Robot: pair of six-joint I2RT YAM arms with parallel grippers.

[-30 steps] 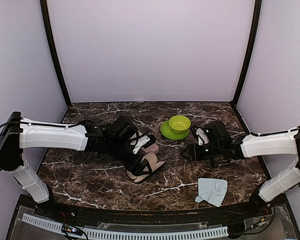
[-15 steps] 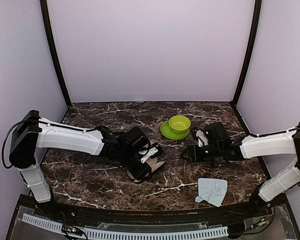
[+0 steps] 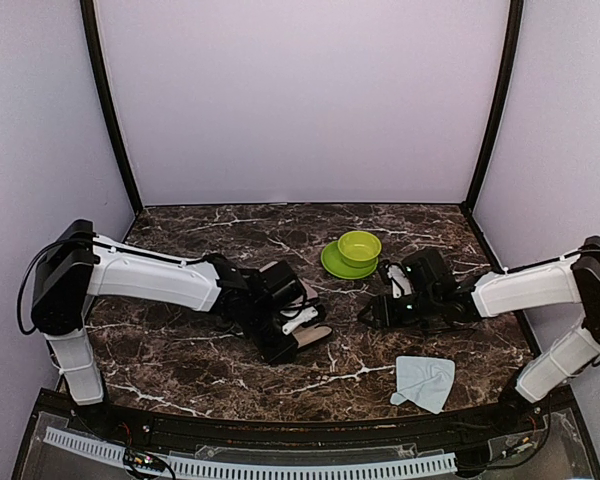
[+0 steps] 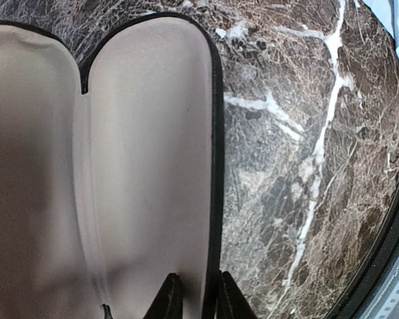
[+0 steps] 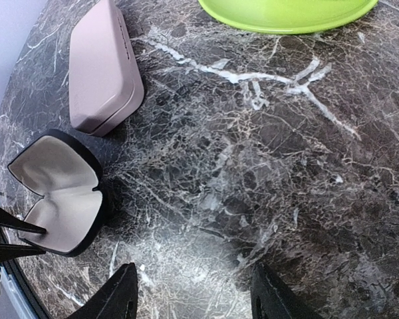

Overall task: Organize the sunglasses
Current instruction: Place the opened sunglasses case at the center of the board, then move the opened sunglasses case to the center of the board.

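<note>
No sunglasses show in any view. An open black oval case [image 3: 308, 337] with a pale lining lies at mid-table, also in the left wrist view [image 4: 146, 166] and the right wrist view [image 5: 56, 193]. My left gripper [image 3: 292, 328] [image 4: 198, 296] is closing on the case's black rim, one finger inside on the lining and one outside. A closed pink rectangular case [image 3: 304, 294] [image 5: 103, 66] lies just behind it, partly hidden by the left arm. My right gripper [image 3: 378, 310] [image 5: 196, 292] hangs open over bare marble, right of both cases, holding nothing.
A green bowl [image 3: 360, 245] sits on a green plate [image 3: 336, 266] [image 5: 286, 13] at back centre, just behind the right gripper. A light blue cloth [image 3: 425, 382] [image 4: 394, 26] lies near the front right. Purple walls enclose the marble table [image 3: 180, 350].
My left arm has swung toward the front over the black case and its jaws are closing on the case's rim. The right gripper has barely moved, still open.
</note>
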